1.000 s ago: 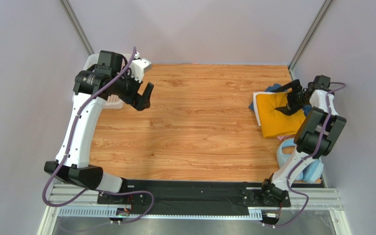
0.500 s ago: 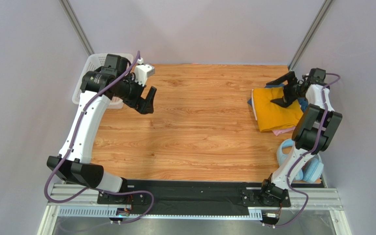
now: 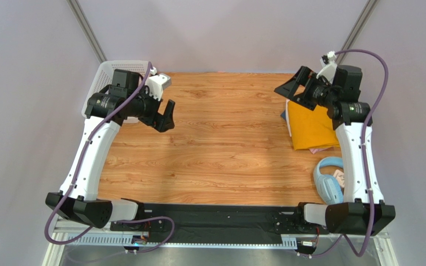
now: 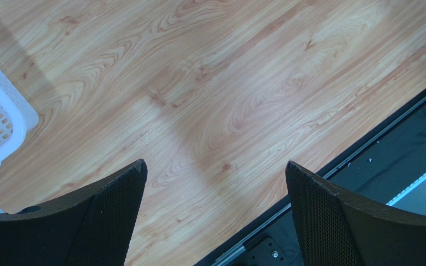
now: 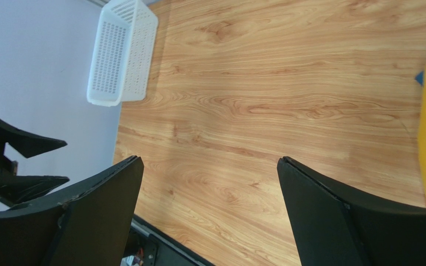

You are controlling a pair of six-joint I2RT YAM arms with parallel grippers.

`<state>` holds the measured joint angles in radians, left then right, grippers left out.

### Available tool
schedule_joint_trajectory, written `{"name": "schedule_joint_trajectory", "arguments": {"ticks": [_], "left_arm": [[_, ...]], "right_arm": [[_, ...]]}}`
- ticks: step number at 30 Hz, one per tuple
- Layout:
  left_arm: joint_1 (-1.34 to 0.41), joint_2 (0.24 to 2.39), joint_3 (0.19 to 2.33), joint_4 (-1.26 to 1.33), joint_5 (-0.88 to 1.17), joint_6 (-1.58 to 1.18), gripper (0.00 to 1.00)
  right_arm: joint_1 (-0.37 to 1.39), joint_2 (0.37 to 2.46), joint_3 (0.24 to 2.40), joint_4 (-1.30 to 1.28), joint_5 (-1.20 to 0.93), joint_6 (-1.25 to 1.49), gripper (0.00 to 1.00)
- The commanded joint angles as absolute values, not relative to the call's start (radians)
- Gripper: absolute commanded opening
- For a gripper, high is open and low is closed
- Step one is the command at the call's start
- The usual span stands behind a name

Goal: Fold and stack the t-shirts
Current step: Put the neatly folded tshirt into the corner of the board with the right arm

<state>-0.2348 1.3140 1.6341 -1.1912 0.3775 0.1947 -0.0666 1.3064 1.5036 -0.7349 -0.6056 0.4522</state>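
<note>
Pile of t-shirts (image 3: 311, 128) sat at the right edge of the worktop (image 3: 226, 149), just beyond the light-blue headphones (image 3: 327, 183). On top lay the mustard-yellow shirt (image 3: 312, 119), folded. A white edge (image 3: 289, 126) showed along its left side, a dark blue corner (image 3: 283, 116) at the far left and a pink corner (image 3: 317, 149) at the near side (ragged, but one stack). The right arm (image 3: 354, 155) held its jaws spread wide and empty, raised above the pile's far-left corner. The left arm (image 3: 90, 149) held its jaws likewise apart, gripping nothing, over bare wood beside the white mesh basket (image 3: 109, 72). No loose shirt was seen anywhere on the wood. I judged the folding and stacking done or all but done; at most, the protruding corners wanted squaring.
</note>
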Motion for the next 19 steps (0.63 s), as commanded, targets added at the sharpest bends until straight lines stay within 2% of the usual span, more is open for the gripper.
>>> {"name": "schedule_joint_trajectory", "arguments": {"ticks": [1,12,19], "left_arm": [[-0.23,1.299,1.591,-1.114,0.35,0.173,1.0],[-0.23,1.269,1.511,-1.009,0.27,0.149,1.0],[-0.23,1.269,1.508,-0.985,0.27,0.141,1.0]], "right_arm": [[-0.063,1.279,1.379,-0.716,-0.506,0.385,1.0],[0.119,1.279,1.394,-0.753,-0.404,0.338,1.0],[0.143,1.282,1.425,-0.779,-0.38,0.318,1.0]]}}
